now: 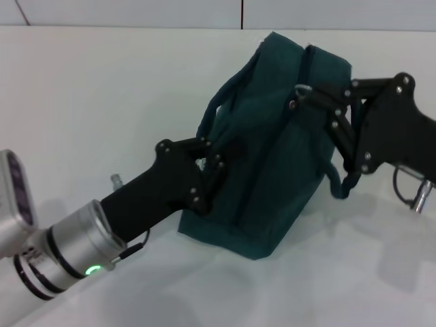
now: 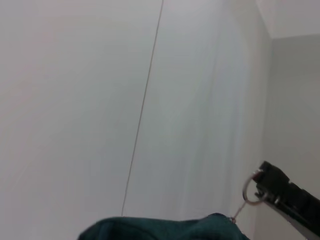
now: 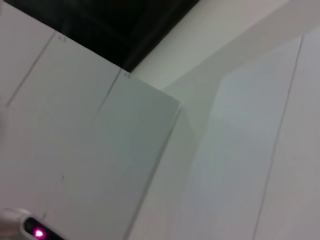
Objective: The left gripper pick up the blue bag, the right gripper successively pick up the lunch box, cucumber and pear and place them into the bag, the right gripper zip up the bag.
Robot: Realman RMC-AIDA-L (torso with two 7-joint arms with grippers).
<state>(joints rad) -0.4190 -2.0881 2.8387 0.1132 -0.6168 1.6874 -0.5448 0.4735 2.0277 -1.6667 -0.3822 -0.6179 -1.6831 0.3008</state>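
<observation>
The blue bag (image 1: 272, 170) stands tilted on the white table (image 1: 82, 102), its top leaning away. My left gripper (image 1: 212, 162) is shut on the bag's near loop handle at its left side. My right gripper (image 1: 301, 95) is at the bag's top, shut on the metal zipper pull (image 1: 302, 88). In the left wrist view the ring of the pull (image 2: 250, 190) hangs from the right gripper's fingertips (image 2: 267, 176) just above the bag's top edge (image 2: 165, 229). The lunch box, cucumber and pear are out of view.
The second loop handle (image 1: 337, 187) hangs down the bag's right side under my right arm. A small metal stub (image 1: 116, 180) pokes up behind my left arm. The right wrist view shows white wall panels (image 3: 100, 150), a dark gap above them and part of an arm with a pink light (image 3: 37, 232).
</observation>
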